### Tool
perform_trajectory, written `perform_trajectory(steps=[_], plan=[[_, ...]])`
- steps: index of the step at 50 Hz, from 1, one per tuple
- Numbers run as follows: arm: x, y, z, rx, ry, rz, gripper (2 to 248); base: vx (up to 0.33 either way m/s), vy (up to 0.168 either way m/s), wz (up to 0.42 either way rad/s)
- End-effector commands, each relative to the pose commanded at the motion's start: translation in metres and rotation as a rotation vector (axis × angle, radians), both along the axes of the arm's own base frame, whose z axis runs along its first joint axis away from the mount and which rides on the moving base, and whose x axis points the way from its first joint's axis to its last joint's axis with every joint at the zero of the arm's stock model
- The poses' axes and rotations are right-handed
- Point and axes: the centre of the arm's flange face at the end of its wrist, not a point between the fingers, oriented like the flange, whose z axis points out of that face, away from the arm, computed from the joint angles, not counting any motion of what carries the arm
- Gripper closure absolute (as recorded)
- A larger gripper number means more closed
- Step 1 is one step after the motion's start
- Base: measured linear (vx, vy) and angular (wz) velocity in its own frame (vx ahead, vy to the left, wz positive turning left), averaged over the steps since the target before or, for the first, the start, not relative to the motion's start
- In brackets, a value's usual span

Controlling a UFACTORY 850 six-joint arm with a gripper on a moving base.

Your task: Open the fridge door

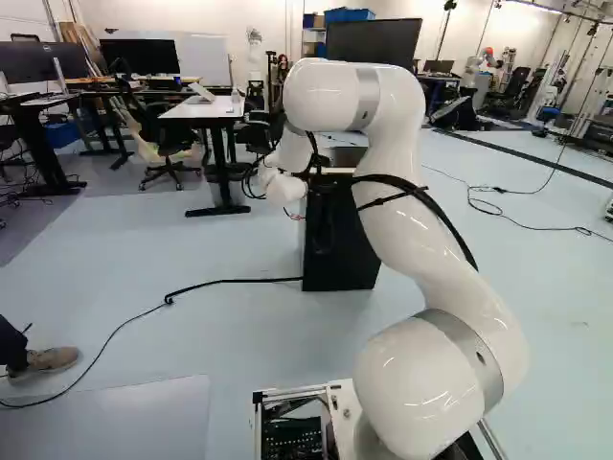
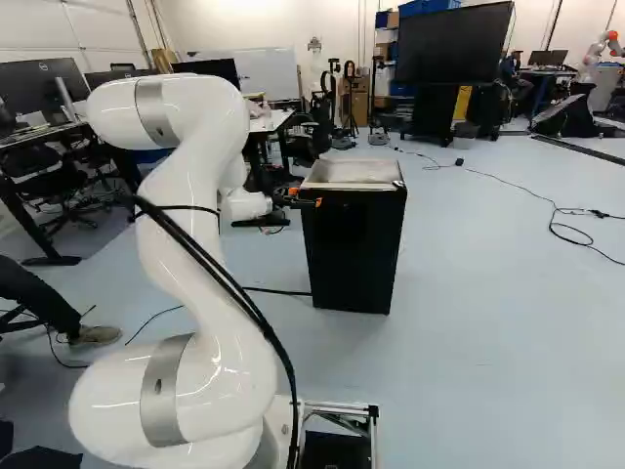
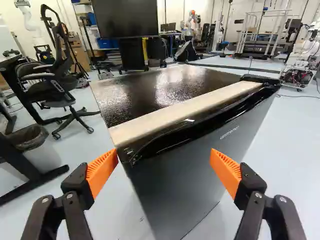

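Note:
My gripper (image 2: 307,198) is at the near upper corner of the small black fridge (image 2: 354,249) in the right base view. In the wrist view the gripper (image 3: 162,167) stands open, its orange pads wide apart with nothing held. Ahead of and below it is the fridge's grey door (image 3: 187,167), which looks closed, with a glossy black upper edge and a pale strip (image 3: 185,111) behind that. One pad (image 3: 102,170) is close by the door's top corner; whether they touch I cannot tell. The fridge (image 1: 337,240) is partly hidden by my arm in the left base view.
A white desk (image 1: 206,107) and office chairs (image 1: 165,134) stand beyond the fridge to its left. Black cables (image 1: 230,282) cross the floor. Someone's shoe (image 1: 50,359) shows at the left. A large screen (image 2: 452,44) and another robot (image 2: 598,49) are farther back.

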Motion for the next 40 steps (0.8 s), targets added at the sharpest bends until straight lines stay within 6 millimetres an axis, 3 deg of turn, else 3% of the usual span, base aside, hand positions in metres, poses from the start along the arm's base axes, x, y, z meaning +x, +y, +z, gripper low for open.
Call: perform_trajectory(steps=[40], plan=[[-0.036,-0.012,0.005,-0.012,0.04,-0.002,3,0.0,0.0,-0.001]])
